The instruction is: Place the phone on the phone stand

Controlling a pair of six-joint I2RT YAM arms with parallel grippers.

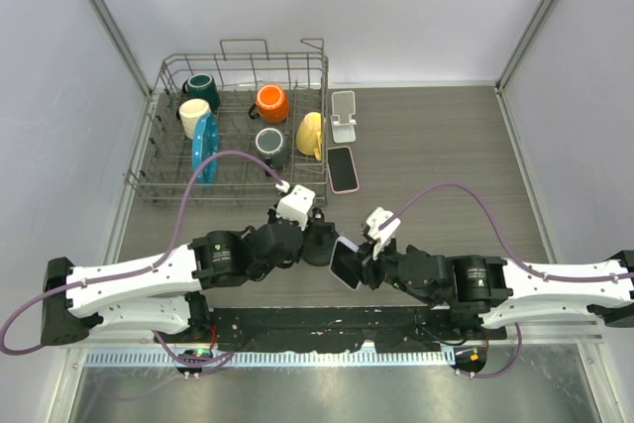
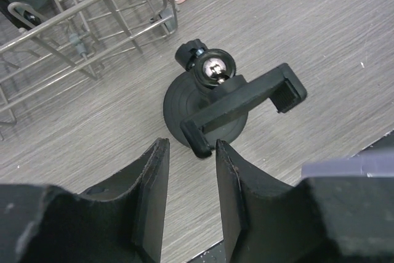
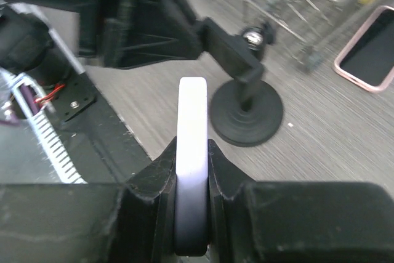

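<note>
The top camera looks down on the whole table [image 1: 446,146]. Both wrist cameras sit close, facing the black stand [image 2: 178,104], seemingly from opposite sides.

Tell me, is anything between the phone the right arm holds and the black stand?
Nothing visible stands between the phone and the black stand. The left gripper hovers close by the stand's cradle, beside that path.

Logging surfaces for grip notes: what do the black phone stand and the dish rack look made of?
Phone stand: likely matte black plastic, dull sheen; a shiny, metal-looking ball at its joint. Dish rack: thin grey wire, probably metal, possibly coated.
</note>
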